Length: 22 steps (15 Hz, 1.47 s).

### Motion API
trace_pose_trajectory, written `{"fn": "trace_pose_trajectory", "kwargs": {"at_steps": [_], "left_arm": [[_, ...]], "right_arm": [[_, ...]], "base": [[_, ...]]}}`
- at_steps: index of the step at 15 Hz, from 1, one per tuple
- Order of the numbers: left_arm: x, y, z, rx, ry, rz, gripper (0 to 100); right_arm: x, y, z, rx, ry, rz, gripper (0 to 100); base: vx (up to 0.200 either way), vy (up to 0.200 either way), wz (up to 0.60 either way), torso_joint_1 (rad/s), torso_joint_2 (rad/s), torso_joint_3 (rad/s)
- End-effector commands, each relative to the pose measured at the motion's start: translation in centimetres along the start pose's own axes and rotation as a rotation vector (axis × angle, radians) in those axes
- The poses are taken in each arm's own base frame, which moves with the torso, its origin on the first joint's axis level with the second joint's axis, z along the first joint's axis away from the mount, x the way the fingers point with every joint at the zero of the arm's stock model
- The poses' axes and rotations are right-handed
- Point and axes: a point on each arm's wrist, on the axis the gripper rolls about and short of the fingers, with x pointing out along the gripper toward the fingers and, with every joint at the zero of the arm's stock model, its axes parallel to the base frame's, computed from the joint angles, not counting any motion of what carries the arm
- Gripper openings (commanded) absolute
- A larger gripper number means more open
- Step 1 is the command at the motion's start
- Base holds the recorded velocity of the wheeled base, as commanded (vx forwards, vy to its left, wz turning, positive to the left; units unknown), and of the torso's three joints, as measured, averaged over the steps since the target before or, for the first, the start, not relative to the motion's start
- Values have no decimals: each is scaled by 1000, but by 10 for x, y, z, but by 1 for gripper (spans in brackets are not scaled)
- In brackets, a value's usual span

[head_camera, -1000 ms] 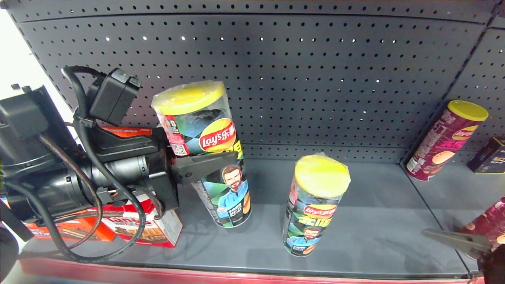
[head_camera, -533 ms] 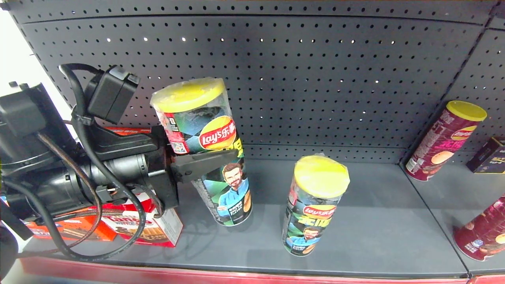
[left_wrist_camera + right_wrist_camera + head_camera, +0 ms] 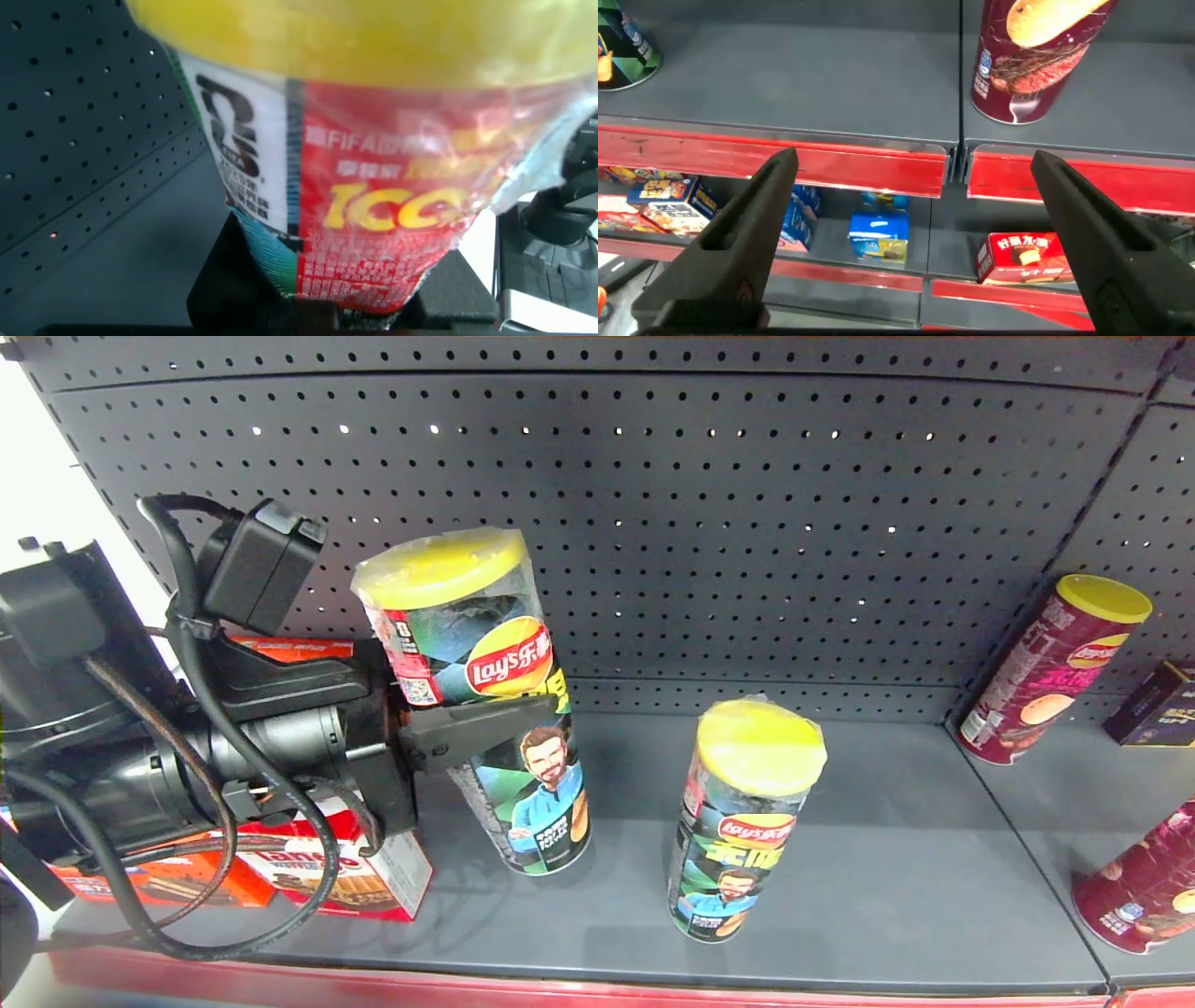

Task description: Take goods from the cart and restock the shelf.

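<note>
Jaws of the left gripper [image 3: 504,714] are clamped across the middle of the held can [image 3: 485,653], a green chip tube with a yellow lid; those of the right gripper [image 3: 910,233] stand spread wide with nothing between them

Take the standing can [image 3: 747,821] as the mark. The shelf [image 3: 887,896] carries it, with the pegboard [image 3: 747,523] behind it and the red lip [image 3: 560,989] in front. The held can is to its left, apart from it and tilted a little, base held up above the shelf. Just beyond it, farther left of the standing can, lie the snack boxes [image 3: 373,887]. Two maroon cans [image 3: 1055,672] are well to the standing can's right. The right gripper hangs out in front of the lip on that side

This looks like the placing step, still under way. The next move calls for squaring the can upright, seating its base flat, then parting the jaws and drawing straight back over the lip. Bare shelf lies between the two green cans, but the boxes crowd the arm's side, so little sideways drift is allowed
</note>
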Motion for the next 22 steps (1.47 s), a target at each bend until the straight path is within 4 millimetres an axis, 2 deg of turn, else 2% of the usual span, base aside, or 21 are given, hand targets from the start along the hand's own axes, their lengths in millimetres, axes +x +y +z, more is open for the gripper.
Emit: {"fn": "trace_pose_trajectory", "kwargs": {"at_steps": [1, 3, 4, 6, 10, 11, 15, 19, 22], "left_arm": [[0, 0, 0, -2, 1, 1, 0], [-1, 2, -2, -2, 5, 6, 0], [-1, 2, 0, 2, 1, 6, 0], [-1, 4, 3, 6, -4, 14, 0], [1, 14, 5, 13, -10, 19, 0], [3, 15, 7, 16, -12, -10, 0], [15, 27, 9, 22, -16, -62, 0], [15, 43, 20, 50, -37, -104, 0], [18, 44, 31, 68, -55, -124, 0]], "right_arm": [[1, 0, 0, -1, 6, 0, 100], [0, 0, 0, 1, 6, -13, 100], [1, 3, 0, 15, 15, -197, 100], [0, 4, 0, 19, 3, -254, 100], [0, 4, 0, 20, 3, -247, 100], [-4, 2, -2, 5, -47, -136, 100], [-7, 3, -3, 3, -93, -141, 100], [-7, 3, -3, 5, -93, -140, 100], [-7, 3, -3, 5, -93, -140, 100]], "base": [[0, 0, 0, 0, 0, 0], [0, 0, 0, 0, 0, 0], [0, 0, 0, 0, 0, 0], [0, 0, 0, 0, 0, 0], [0, 0, 0, 0, 0, 0], [0, 0, 0, 0, 0, 0], [0, 0, 0, 0, 0, 0], [0, 0, 0, 0, 0, 0], [0, 0, 0, 0, 0, 0]]}}
